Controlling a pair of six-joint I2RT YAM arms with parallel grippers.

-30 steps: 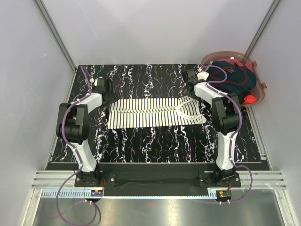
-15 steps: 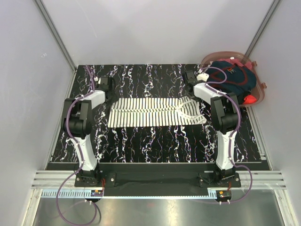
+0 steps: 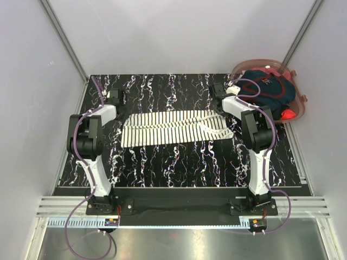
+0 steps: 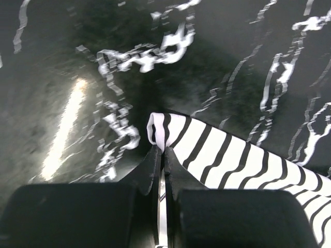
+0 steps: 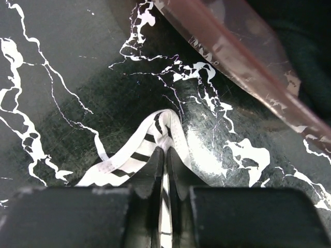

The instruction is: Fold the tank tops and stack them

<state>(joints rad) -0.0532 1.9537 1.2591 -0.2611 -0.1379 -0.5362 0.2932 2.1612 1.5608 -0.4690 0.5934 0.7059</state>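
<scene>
The white tank top with navy stripes (image 3: 173, 127) lies spread sideways across the middle of the black marbled table (image 3: 179, 162). My left gripper (image 3: 122, 107) is shut on its far left corner; the left wrist view shows the jaws (image 4: 162, 151) pinching a fold of striped cloth (image 4: 227, 157). My right gripper (image 3: 217, 106) is shut on a shoulder strap at the far right end, and the strap (image 5: 135, 154) loops up between the closed jaws (image 5: 165, 151). The dark navy tank top (image 3: 270, 91) lies bunched in the pink basket (image 3: 254, 64).
The pink translucent basket sits at the far right corner, and its rim (image 5: 232, 49) runs just beyond my right gripper. A red object (image 3: 289, 114) rests at the basket's near edge. Grey walls enclose the table on the left, back and right.
Both grippers have closed, the left on the striped top's far left corner and the right on its strap. The far edge of the top has shifted slightly left and away.
</scene>
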